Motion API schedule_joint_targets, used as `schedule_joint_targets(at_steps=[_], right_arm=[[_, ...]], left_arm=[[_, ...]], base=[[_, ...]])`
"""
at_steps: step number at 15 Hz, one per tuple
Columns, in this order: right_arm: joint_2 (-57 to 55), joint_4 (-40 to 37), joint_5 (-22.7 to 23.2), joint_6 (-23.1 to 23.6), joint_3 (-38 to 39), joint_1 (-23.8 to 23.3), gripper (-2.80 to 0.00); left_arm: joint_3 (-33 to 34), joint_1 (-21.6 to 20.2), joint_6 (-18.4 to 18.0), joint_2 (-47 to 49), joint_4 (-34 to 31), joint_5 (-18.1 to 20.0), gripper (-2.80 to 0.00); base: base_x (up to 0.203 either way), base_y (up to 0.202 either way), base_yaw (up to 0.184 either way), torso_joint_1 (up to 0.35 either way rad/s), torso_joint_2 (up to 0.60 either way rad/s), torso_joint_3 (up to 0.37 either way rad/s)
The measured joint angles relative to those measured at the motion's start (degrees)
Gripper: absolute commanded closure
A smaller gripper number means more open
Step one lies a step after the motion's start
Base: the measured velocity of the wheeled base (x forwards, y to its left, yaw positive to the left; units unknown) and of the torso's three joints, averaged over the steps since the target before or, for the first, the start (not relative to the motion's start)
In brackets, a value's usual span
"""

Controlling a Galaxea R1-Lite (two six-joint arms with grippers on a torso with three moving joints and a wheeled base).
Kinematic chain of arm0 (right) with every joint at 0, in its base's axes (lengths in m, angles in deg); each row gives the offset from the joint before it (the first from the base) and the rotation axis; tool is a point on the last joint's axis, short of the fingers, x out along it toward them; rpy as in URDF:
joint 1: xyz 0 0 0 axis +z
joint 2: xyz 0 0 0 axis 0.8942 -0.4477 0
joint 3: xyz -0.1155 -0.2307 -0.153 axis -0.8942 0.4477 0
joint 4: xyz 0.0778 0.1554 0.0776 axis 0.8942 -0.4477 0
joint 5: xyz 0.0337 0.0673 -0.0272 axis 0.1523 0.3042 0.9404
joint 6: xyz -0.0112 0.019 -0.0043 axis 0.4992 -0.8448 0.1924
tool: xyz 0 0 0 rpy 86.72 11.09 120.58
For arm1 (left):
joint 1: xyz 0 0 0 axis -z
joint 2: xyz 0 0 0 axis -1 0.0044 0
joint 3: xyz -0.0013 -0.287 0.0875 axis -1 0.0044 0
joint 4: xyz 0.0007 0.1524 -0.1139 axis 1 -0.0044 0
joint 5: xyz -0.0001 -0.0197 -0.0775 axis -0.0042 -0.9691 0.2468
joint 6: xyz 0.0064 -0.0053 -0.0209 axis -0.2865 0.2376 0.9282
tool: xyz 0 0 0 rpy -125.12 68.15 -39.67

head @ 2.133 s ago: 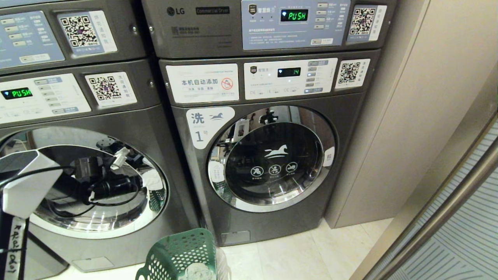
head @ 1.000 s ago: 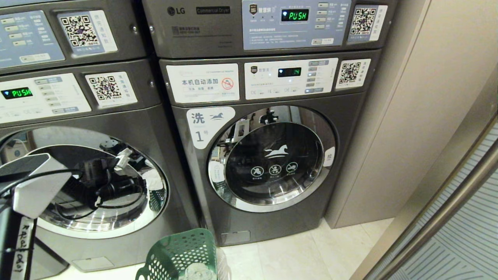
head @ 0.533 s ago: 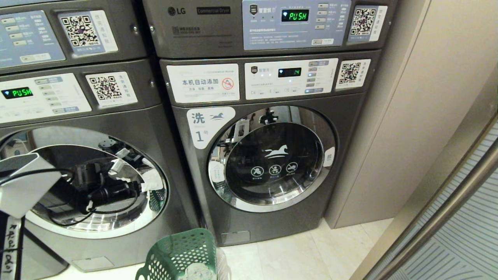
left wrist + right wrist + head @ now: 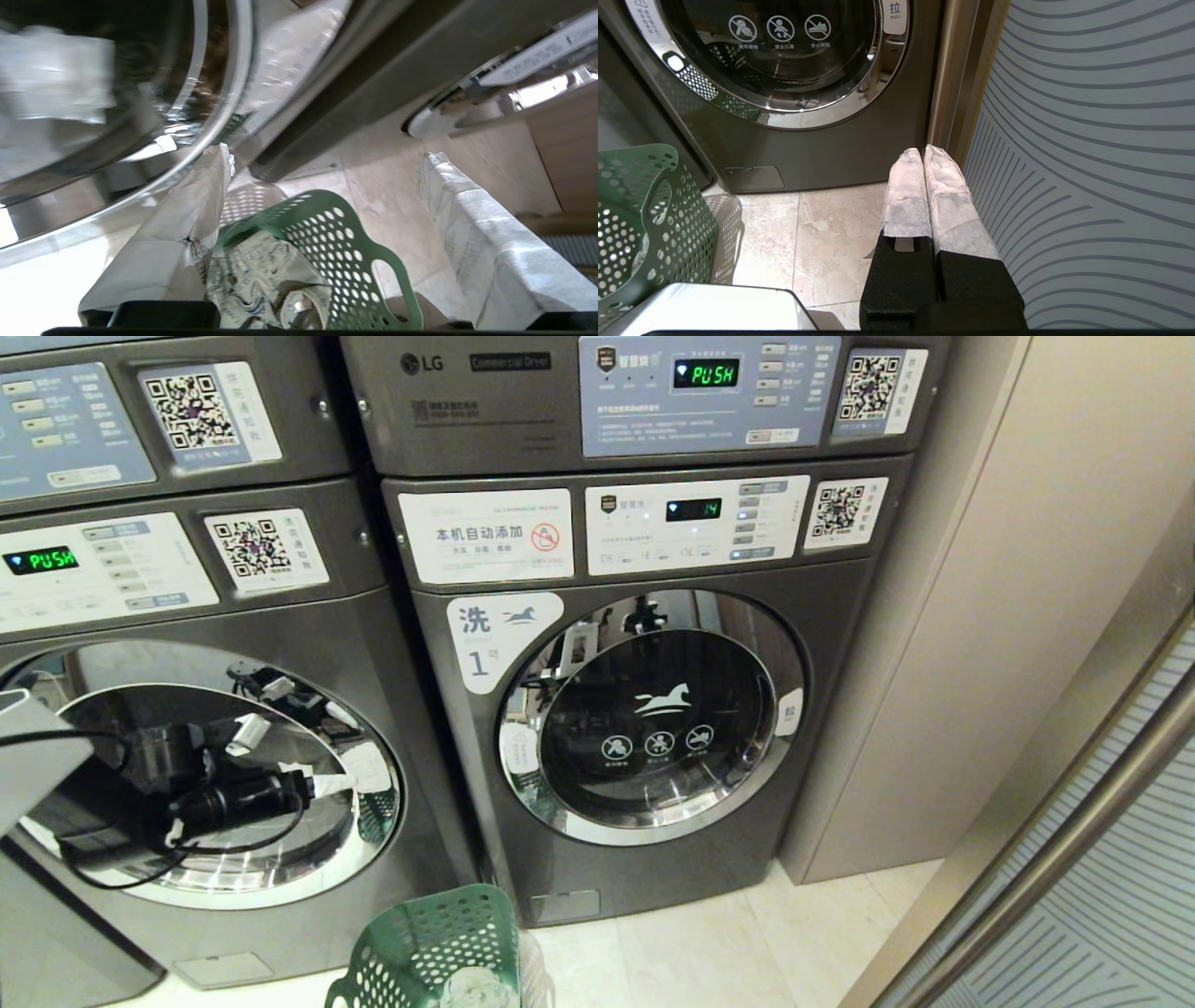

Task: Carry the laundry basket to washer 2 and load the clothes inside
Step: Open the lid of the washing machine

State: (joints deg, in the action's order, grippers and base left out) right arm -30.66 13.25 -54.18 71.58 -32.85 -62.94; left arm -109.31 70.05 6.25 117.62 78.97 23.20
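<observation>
Between the left gripper's [image 4: 327,196] wide-spread fingers, the laundry basket [image 4: 341,252] stands on the floor tiles [image 4: 387,186] with the clothes [image 4: 261,275] inside it. Just beyond curves washer 2's chrome door [image 4: 205,112]. Well aside, the right gripper [image 4: 924,156] hangs with fingers pressed together.

The left gripper [image 4: 327,186], fingers spread wide, hangs over the laundry basket [image 4: 439,943], whose open top leaves the clothes [image 4: 261,275] reachable. Close by, washer 2 [image 4: 215,775] has its door closed, as does washer 1 [image 4: 653,719] on the right. Bare floor [image 4: 709,943] lies right of the basket, bounded by a wall panel [image 4: 980,616].
</observation>
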Motion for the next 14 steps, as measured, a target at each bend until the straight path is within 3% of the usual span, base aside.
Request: schedule_joint_targets(at_steps=[14], right_arm=[[0.0, 0.0, 0.0, 0.0, 0.0, 0.0, 0.0]], left_arm=[[3.5, -0.1, -0.2, -8.1, -3.7, -0.6, -2.8]], base=[[0.0, 0.0, 0.0, 0.0, 0.0, 0.0]])
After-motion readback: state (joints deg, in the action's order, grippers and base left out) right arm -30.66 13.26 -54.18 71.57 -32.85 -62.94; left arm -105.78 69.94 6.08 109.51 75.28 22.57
